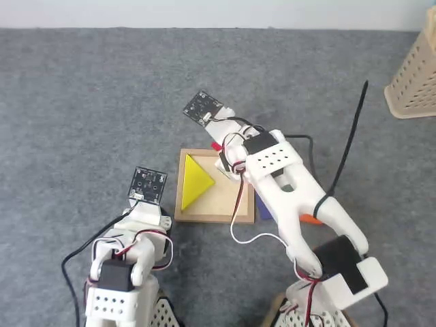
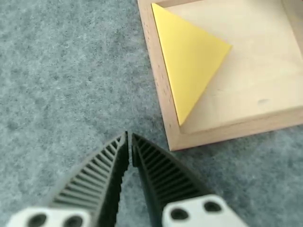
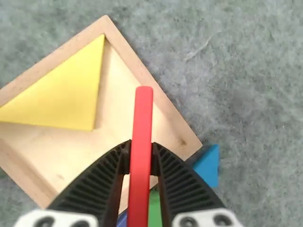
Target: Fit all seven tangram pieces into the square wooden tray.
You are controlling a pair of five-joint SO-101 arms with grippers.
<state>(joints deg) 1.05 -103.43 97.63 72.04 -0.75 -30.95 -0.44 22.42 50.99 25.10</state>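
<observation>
Seen from above, clamped upright in right pincer (image 1: pixel 222 155): red piece (image 1: pixel 216 146), over wooden tray (image 1: pixel 204 218) holding yellow triangle (image 1: pixel 195 180). From left wrist, left pincer (image 2: pixel 129 137) shut on nothing, just short of tray's corner. From right wrist, beside that pincer, off-tray: blue triangle (image 3: pixel 208 163), green piece (image 3: pixel 154 210).

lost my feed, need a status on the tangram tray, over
Left jaws shut, empty, over carpet beside tray. Right jaws shut on red piece, held on edge above tray. Yellow triangle seated along one side. Nothing in the way.

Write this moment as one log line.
right pincer shut on red piece over tray | left pincer shut, empty, beside tray | yellow triangle in tray
</observation>
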